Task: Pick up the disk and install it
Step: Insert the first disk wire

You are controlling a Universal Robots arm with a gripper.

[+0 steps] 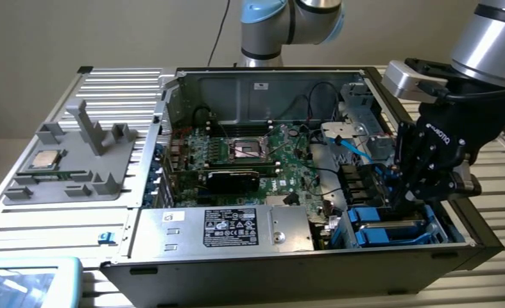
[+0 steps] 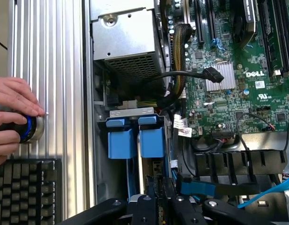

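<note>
What mattered most to me was how the disk [image 1: 387, 232] lay against the gripper [image 1: 403, 204]: straight beneath it, not off to either side. In the exterior view the gripper hung low inside the open Dell tower case [image 1: 235, 273], in the drive bay [image 1: 445, 234] at the corner toward the exterior view's right. The disk's bright blue carrier sat in that bay directly below the tool, touching it or very nearly so. The gripper's black body hid the meeting point itself.

Through the wrist camera I looked along the disk. Its two blue carrier tabs [image 2: 136, 140] stood at the far end, near the power supply [image 2: 128, 42], and a blue rail [image 2: 131, 176] led from them under the gripper [image 2: 156, 206]. So I judged the long axis to run along the case's side wall, with the motherboard [image 2: 229, 70] on one side and the ribbed table [image 2: 50, 70] on the other.

I could not tell whether the gripper was clamped on the carrier or merely poised over it, because neither view gave me a clean look at the contact. I judged the disk to be in the bay, though I could not say whether it was fully seated. On the table a person's hand [image 2: 11, 110] rested on a blue-ringed knob [image 2: 31, 129], just beside a keyboard [image 2: 25, 187].
</note>
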